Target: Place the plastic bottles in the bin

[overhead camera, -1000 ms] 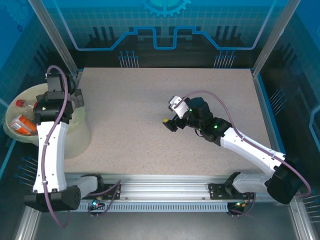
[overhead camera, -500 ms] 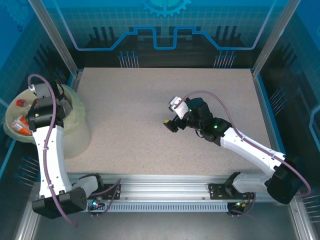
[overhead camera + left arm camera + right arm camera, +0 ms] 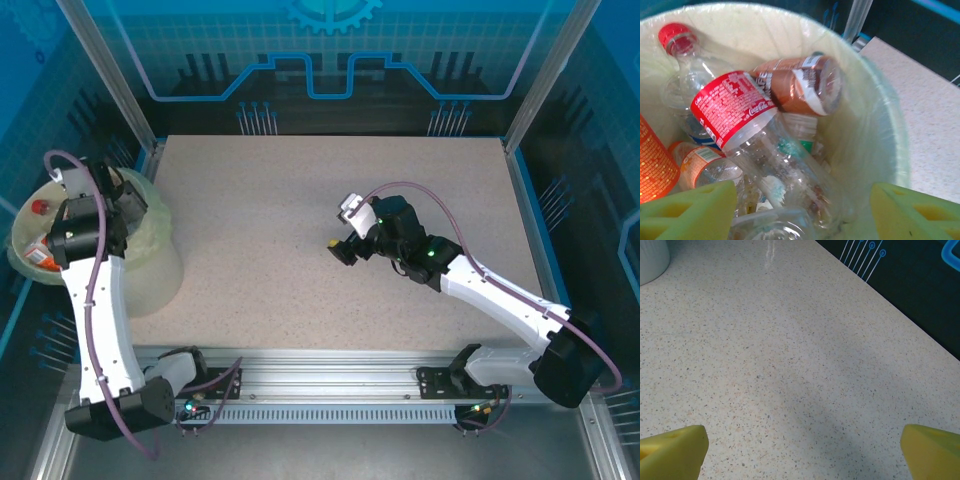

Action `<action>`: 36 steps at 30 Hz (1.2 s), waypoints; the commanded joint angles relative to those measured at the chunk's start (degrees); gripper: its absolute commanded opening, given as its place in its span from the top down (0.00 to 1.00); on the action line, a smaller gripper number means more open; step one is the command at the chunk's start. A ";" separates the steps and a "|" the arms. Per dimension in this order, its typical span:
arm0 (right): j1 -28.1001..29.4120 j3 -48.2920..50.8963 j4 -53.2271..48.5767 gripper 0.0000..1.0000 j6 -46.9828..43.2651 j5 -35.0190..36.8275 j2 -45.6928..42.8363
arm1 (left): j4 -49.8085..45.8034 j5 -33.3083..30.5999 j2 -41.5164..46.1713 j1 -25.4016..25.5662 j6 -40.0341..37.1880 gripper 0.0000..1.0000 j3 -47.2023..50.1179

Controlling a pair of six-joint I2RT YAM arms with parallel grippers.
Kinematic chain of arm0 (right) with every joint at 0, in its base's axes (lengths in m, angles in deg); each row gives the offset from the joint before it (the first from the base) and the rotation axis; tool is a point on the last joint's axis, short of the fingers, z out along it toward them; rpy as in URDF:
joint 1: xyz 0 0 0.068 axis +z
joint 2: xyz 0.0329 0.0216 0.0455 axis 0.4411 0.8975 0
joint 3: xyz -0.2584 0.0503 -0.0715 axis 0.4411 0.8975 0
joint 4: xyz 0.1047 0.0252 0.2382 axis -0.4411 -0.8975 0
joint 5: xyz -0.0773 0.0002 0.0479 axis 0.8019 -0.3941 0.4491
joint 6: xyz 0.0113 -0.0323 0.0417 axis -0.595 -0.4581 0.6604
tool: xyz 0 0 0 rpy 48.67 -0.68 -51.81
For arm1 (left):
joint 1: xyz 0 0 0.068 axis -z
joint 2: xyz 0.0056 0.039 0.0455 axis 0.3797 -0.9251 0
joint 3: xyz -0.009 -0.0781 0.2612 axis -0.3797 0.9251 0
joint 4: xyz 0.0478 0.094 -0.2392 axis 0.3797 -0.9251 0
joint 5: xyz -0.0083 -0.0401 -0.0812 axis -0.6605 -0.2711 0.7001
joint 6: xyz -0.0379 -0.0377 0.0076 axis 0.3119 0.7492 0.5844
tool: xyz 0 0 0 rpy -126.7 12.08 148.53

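Observation:
The bin (image 3: 152, 262), pale yellow-green with a clear liner, stands at the table's left edge. Several plastic bottles lie piled inside it. Among them are a clear one with a red Coca-Cola label (image 3: 732, 110) and red cap (image 3: 675, 35), a brown-labelled one (image 3: 800, 90) and an orange-labelled one (image 3: 655, 160). My left gripper (image 3: 802, 215) hangs over the bin's mouth (image 3: 875, 100), open, its yellow fingers wide apart above the pile and holding nothing. From above, the left gripper (image 3: 120, 205) sits over the bin's rim. My right gripper (image 3: 342, 250) is open above bare tabletop (image 3: 802, 447).
The speckled table (image 3: 330, 200) stretches between the arms. Metal posts and blue panels wall the back and sides. A rail runs along the near edge (image 3: 330, 380). A pale ribbed container edge (image 3: 650, 260) shows far left in the right wrist view.
My left arm shifted slightly over the bin as its wrist turned. Its jaws closed partway. The right arm barely moved.

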 commanded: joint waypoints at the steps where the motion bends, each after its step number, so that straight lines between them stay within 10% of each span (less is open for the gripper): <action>1: -0.38 -0.22 0.39 0.00 2.25 0.93 -2.06 | -0.69 6.12 3.77 -0.14 1.34 0.27 -3.73; 12: -1.24 4.46 3.15 0.00 5.17 8.74 -8.91 | 27.95 39.24 12.63 5.93 18.02 0.23 8.85; 21: -9.54 10.78 0.79 0.00 15.00 19.34 -14.82 | 39.58 33.04 5.18 21.66 16.16 0.13 16.72; 36: -34.74 25.78 15.14 0.00 19.75 6.12 -10.45 | 52.33 23.31 -6.60 22.77 8.23 0.01 32.60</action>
